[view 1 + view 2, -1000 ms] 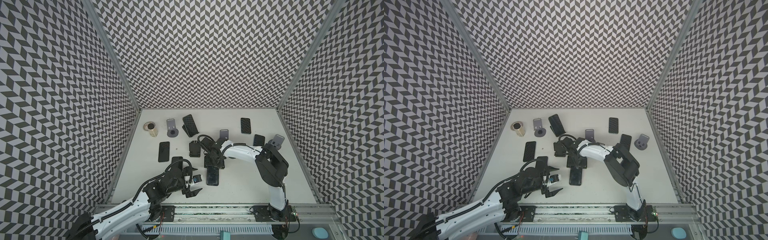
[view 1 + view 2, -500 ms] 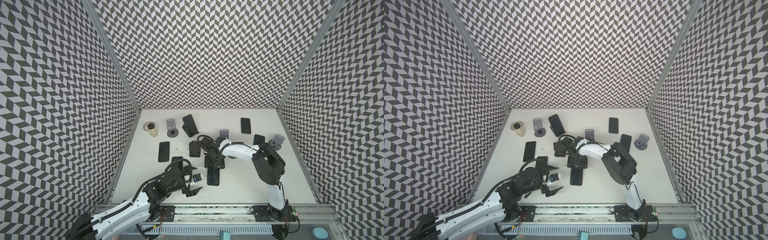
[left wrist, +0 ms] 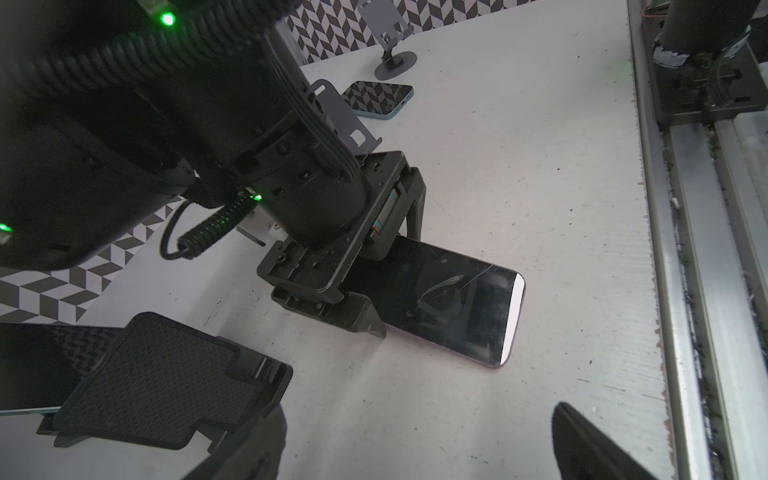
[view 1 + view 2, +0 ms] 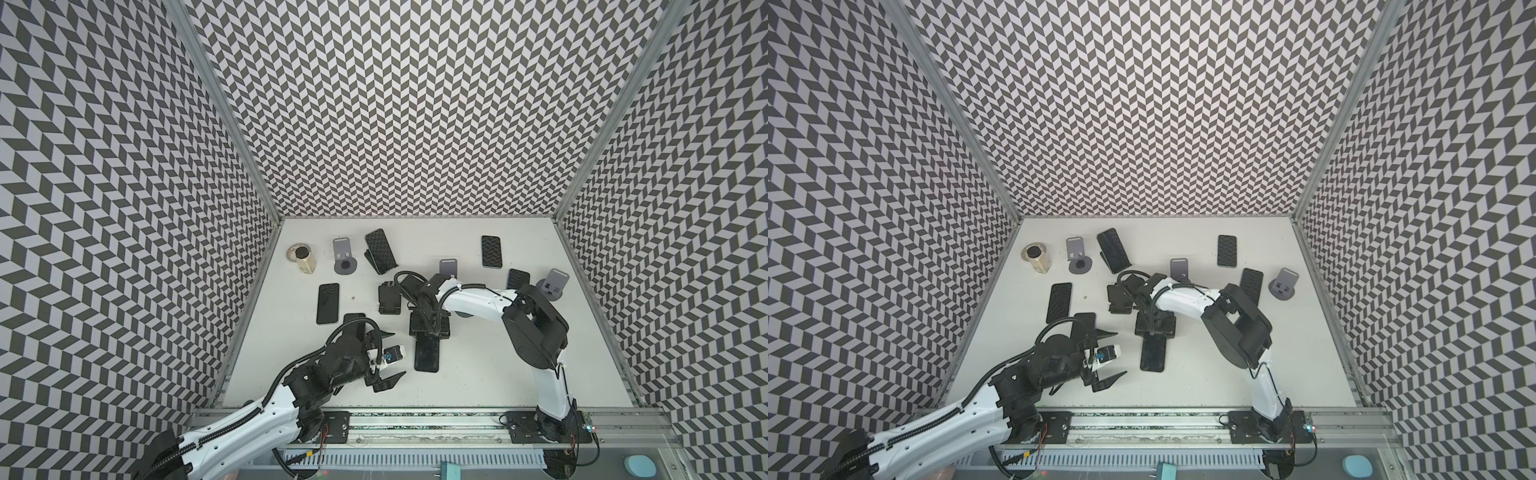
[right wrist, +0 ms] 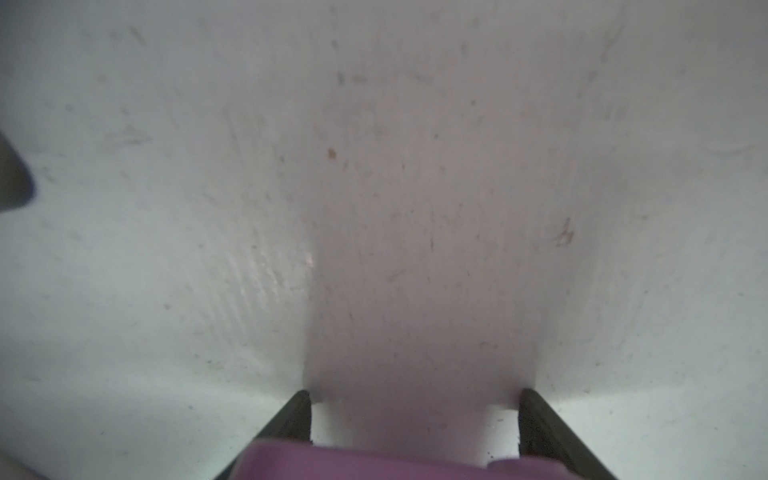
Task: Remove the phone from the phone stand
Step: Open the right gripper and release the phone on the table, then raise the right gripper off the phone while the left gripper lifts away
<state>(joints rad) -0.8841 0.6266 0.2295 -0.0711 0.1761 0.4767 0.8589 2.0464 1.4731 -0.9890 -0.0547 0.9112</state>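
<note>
- Against the view of a second ago, the right arm's elbow section is found shifted slightly toward the middle of the table (image 4: 498, 374). The purple-edged phone (image 4: 427, 355) and the left arm are found where they were.
- The purple-edged phone is seen lying flat on the table, glass face up and resting on no stand, near the middle and toward the front rail.
- The right gripper (image 3: 395, 282) is brought down over the phone's rear end. Its two fingers are set against the phone's long edges, one on each side, and are closed on it. In the right wrist view the purple edge is seen between the finger bases.
- The left gripper (image 4: 398, 354) is positioned just left of the phone and apart from it. Its jaws are spread wide and nothing is held between them.
- An empty black stand (image 4: 389, 297) is noted just left of the right gripper and slightly behind it.
- An empty grey stand (image 4: 449, 266) is noted behind the right wrist.
- Further back on the left, a second phone (image 4: 380, 255) is seen propped on its own dark stand — tilted, not flat.
- Beside that phone, a grey round-based stand (image 4: 344, 255) and a tan jar (image 4: 302, 258) on its side are recorded.
- Other phones are recorded lying flat: one at left (image 4: 327, 303) and two at rear right (image 4: 491, 251).
</note>
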